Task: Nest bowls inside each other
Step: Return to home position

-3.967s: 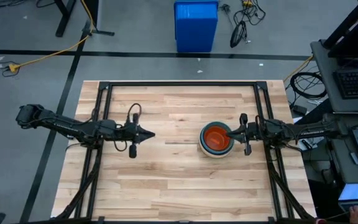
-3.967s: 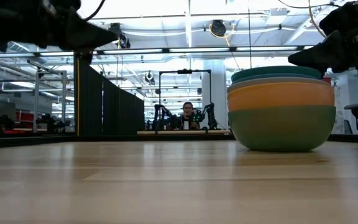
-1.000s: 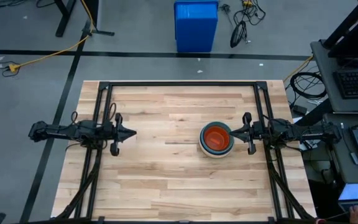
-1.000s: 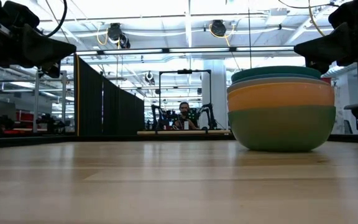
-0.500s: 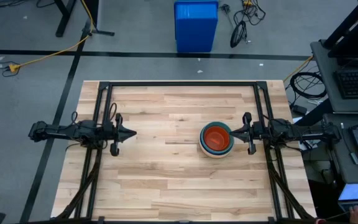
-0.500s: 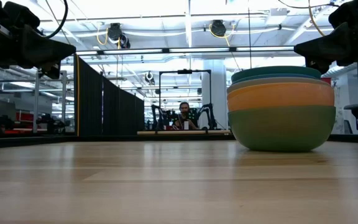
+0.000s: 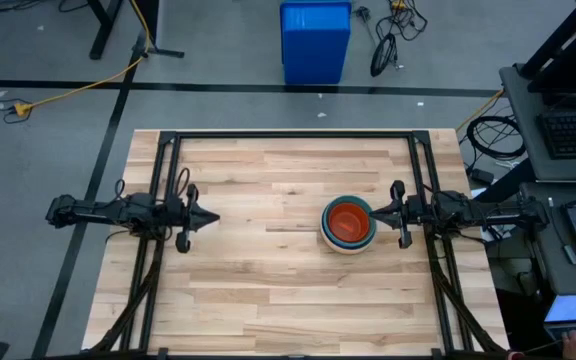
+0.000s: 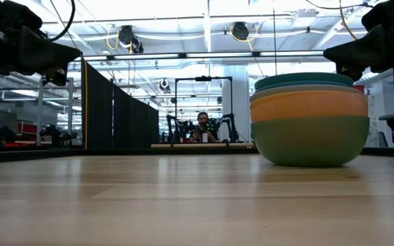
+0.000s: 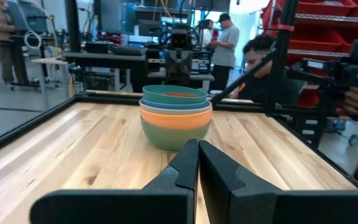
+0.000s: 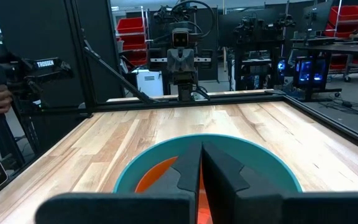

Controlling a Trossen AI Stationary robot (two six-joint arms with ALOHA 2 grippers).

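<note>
The bowls stand nested in one stack on the right half of the table, resting on the sage green bottom bowl. Orange, grey-white and teal rims show above it, and a red-orange bowl lies innermost. The stack also shows in the left wrist view and right wrist view. My right gripper hovers shut and level just right of the stack, above its rim. My left gripper hangs shut and level over the table's left side, far from the bowls.
A black metal frame runs along the table's far, left and right sides. A big blue bin stands on the floor beyond the far edge. Bare wood lies left of and in front of the stack. People show in the room behind.
</note>
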